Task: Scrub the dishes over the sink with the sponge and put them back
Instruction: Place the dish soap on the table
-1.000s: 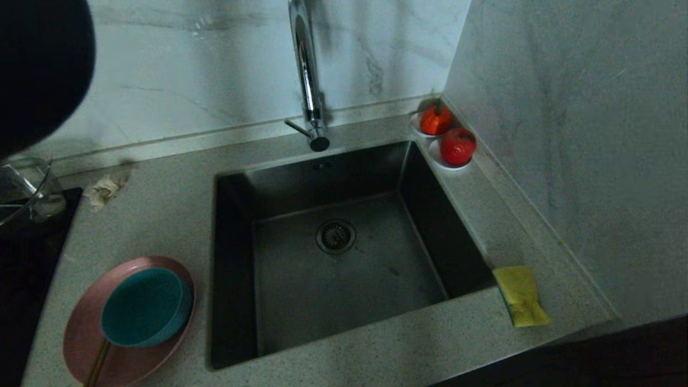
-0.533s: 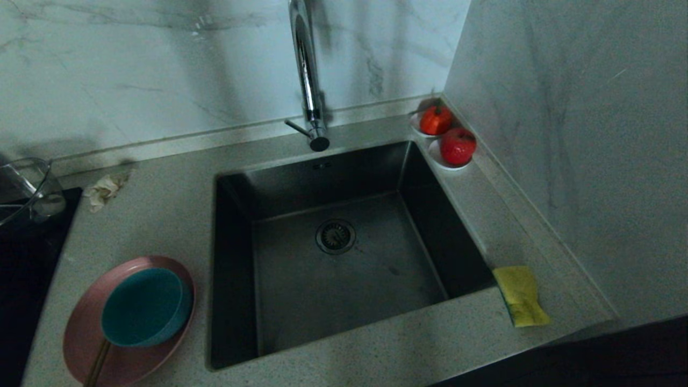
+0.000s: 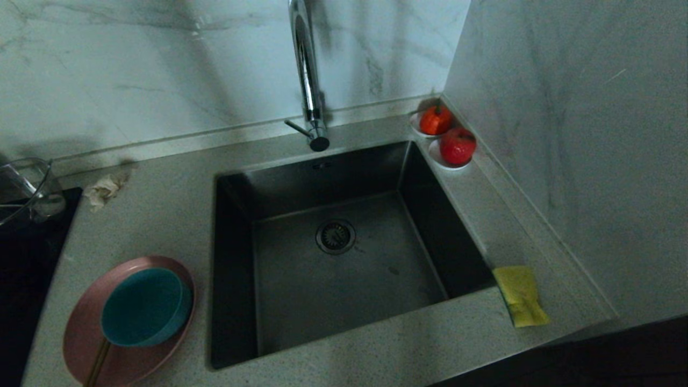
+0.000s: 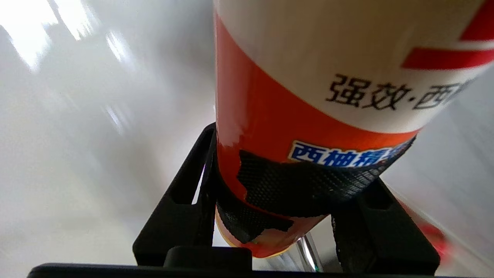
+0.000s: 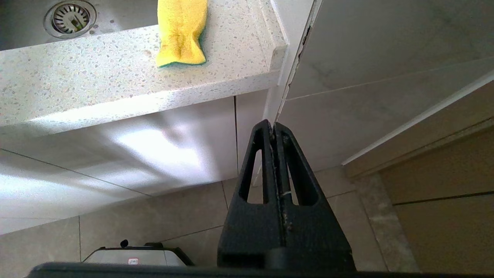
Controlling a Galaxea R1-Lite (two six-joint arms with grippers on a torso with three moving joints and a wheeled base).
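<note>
1. Right now the dishes sit stacked on the tabletop left of the sink, at the near left corner: the pink plate carries the teal bowl, and the chopsticks poke out over the plate's near edge beside the bowl.
2. Across the basin, the sponge lies flat on the tabletop by the sink's near right corner, well apart from the dishes; nothing touches it.
3. Inside, the sink holds nothing but its drain strainer, with the faucet rising behind its far edge.
4. A second ago a dark shape filled the far left corner of the head view; it is gone now, and no arm shows there.
5. The left gripper is seen only from its own wrist camera, its fingers clamped around an orange-and-white bottle with printed Chinese lettering, likely dish soap.
6. Judging by that, soap comes next, before any scrubbing; no dish has been lifted yet.
7. The right gripper hangs above tabletop height, just off the near edge, fingers pressed together and empty, with the sponge beyond it.
8. Farther out, two red fruits on white saucers sit at the far right corner, and a glass container stands at the left.
</note>
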